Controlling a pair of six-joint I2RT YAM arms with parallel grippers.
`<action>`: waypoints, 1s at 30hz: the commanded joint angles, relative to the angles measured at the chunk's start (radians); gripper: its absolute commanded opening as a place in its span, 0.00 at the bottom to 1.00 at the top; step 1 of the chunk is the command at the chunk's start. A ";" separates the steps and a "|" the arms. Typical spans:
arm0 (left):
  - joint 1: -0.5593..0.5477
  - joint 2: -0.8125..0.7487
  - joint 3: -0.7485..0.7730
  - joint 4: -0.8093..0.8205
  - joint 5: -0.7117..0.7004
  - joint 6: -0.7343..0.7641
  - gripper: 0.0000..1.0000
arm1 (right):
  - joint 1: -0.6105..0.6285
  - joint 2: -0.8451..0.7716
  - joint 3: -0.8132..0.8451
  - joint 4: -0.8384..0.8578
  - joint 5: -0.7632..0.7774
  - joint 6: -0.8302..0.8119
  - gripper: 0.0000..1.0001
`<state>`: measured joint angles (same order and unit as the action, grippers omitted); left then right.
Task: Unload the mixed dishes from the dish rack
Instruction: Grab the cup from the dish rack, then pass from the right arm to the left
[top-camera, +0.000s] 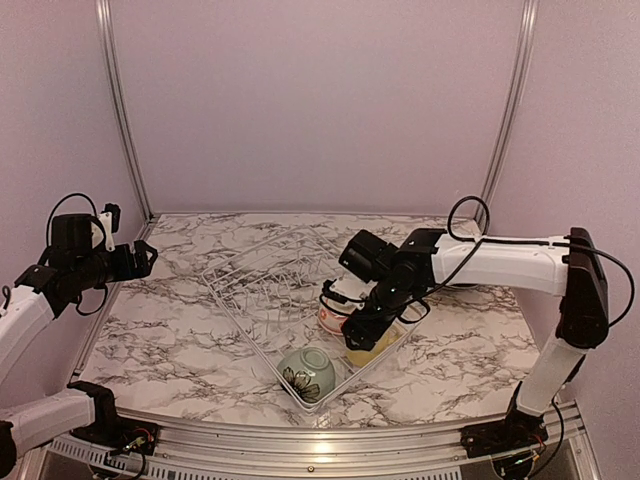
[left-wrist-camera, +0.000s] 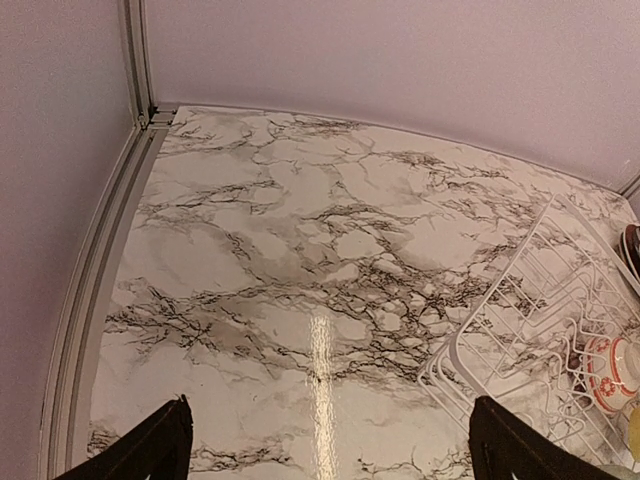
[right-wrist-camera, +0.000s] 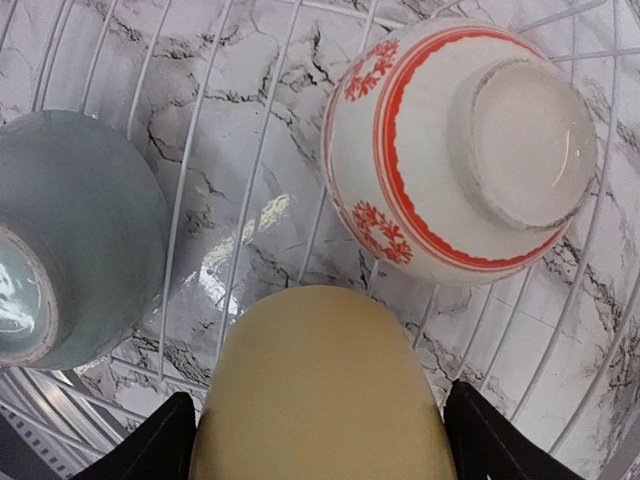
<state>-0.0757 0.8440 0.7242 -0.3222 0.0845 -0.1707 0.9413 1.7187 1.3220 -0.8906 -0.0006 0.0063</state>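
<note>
The white wire dish rack lies diagonally on the marble table. At its near end are an upturned green flowered bowl, a small red-patterned white bowl and a yellow cup. My right gripper is low over the cup. In the right wrist view its jaws are closed on the yellow cup, one on each side, with the red-patterned bowl beyond and the green bowl to the left. My left gripper is open and empty, off the rack's left. A dark plate is partly in view beyond the rack.
The left wrist view shows bare marble under my left gripper, the rack's corner to its right and the metal wall rail on the left. Rows of upright tines fill the rack's far half.
</note>
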 joint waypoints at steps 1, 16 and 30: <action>0.002 0.006 0.016 -0.022 -0.011 0.013 0.99 | -0.003 -0.085 0.060 0.025 -0.049 0.002 0.20; 0.002 0.001 0.014 -0.021 -0.009 0.013 0.99 | -0.076 -0.151 0.037 0.178 -0.232 0.094 0.00; 0.001 0.047 0.144 0.010 0.280 -0.148 0.99 | -0.267 -0.220 -0.105 0.636 -0.568 0.374 0.00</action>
<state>-0.0757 0.8551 0.7555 -0.3271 0.1658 -0.2173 0.7177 1.5551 1.2556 -0.5259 -0.4240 0.2367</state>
